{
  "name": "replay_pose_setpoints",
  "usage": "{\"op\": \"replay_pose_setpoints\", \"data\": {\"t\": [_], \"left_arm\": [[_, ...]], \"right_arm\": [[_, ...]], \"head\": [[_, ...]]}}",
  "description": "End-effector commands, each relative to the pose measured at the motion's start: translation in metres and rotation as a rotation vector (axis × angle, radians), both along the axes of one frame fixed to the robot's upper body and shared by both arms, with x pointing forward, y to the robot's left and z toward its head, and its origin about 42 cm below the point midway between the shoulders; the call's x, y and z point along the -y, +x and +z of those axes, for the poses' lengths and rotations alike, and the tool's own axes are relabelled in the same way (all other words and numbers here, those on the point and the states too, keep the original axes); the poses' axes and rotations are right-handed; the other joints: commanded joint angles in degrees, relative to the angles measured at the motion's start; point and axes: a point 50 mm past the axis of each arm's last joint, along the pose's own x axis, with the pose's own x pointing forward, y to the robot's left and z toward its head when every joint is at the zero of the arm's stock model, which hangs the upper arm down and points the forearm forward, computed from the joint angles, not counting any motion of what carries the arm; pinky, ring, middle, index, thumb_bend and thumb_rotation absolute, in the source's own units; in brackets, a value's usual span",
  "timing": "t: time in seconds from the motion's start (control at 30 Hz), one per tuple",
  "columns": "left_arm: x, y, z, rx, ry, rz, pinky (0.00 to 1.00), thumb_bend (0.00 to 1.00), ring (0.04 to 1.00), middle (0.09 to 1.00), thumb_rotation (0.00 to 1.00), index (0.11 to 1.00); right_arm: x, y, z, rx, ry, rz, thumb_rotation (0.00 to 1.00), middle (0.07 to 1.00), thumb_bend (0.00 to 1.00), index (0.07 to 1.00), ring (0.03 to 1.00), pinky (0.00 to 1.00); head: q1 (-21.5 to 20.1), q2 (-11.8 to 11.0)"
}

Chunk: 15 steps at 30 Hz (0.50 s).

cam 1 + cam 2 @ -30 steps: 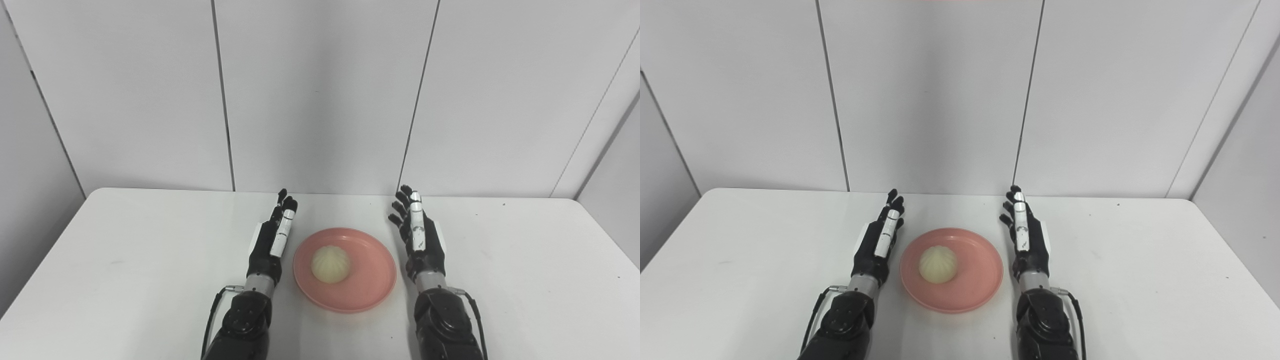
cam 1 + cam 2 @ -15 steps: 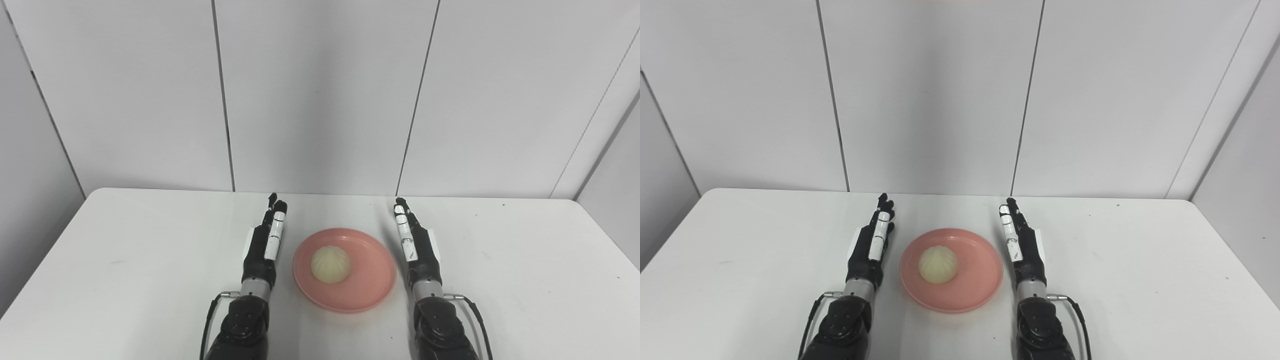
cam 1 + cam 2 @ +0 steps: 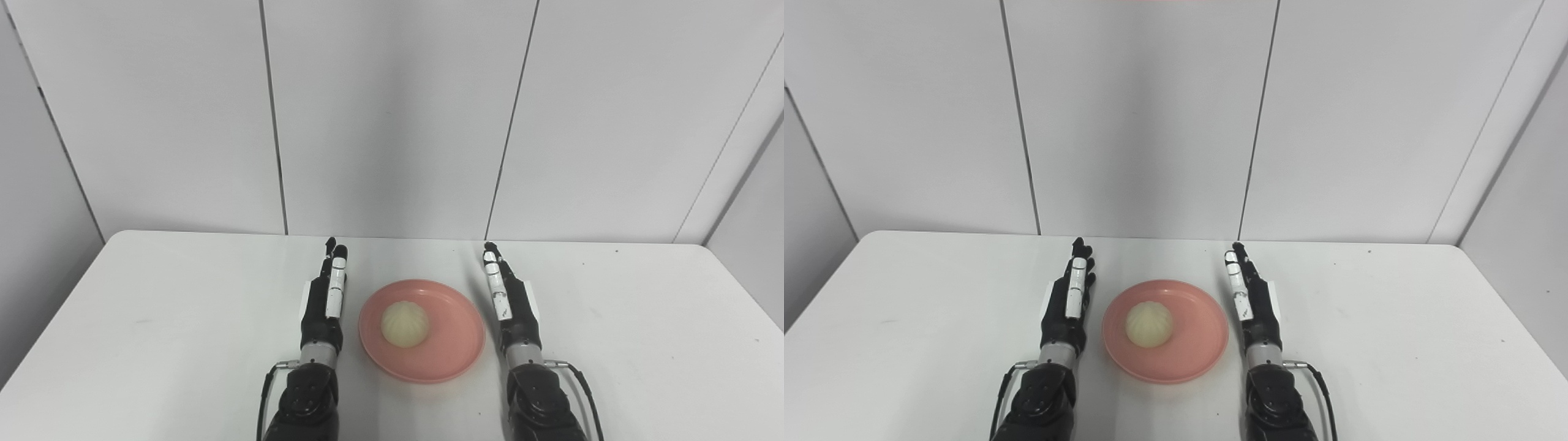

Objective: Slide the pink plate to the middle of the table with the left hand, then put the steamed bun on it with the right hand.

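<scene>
Two black forearms are seen entering from the bottom edge, with a thin cable looped beside each wrist. Between them, toward the near middle of the white table [image 3: 184, 306], a pink plate [image 3: 453, 352] is set flat, and a pale steamed bun [image 3: 405, 324] is seated on it, slightly left of the plate's centre, its pleated top facing up. The left hand [image 3: 323, 303] is held edge-on just beside the plate's left rim, not touching it; its fingers [image 3: 336, 278] are extended straight and pointed toward the far wall, and nothing is gripped. The right hand [image 3: 513, 306] is posed the same way just beside the plate's right rim, fingers [image 3: 493, 275] stretched out and angled slightly inward, with nothing held. From this edge-on angle the spacing between the fingers of either hand cannot be told. A few small dark specks are scattered on the far right part of the table. Behind it, a wall of plain grey panels [image 3: 392, 116] divided by dark vertical seams is shown.
</scene>
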Motion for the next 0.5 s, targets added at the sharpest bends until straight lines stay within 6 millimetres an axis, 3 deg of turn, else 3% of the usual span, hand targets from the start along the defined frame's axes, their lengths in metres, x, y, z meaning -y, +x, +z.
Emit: {"op": "replay_pose_setpoints", "data": {"t": [0.0,0.17,0.47], "left_arm": [[0.0049,-0.0001,0.0056,0.017,-0.009,0.014,1.00,0.68,1.000,1.000,0.98,1.000],[0.0051,-0.0011,0.0036,0.018,-0.040,0.015,1.00,0.64,1.000,1.000,0.97,1.000],[0.0043,-0.0003,0.0012,0.001,-0.052,0.008,1.00,0.66,1.000,1.000,0.94,1.000]], "right_arm": [[-0.0070,0.0059,0.0201,0.086,0.017,0.037,1.00,0.920,0.75,0.911,0.927,0.97],[-0.0087,0.0065,0.0200,0.086,0.046,0.054,1.00,0.928,0.77,0.924,0.928,0.96],[-0.0063,0.0068,0.0187,0.068,0.093,0.050,1.00,0.930,0.77,0.929,0.916,0.94]], "head": [[-0.06,0.01],[-0.15,-0.01],[-0.19,-0.05]]}}
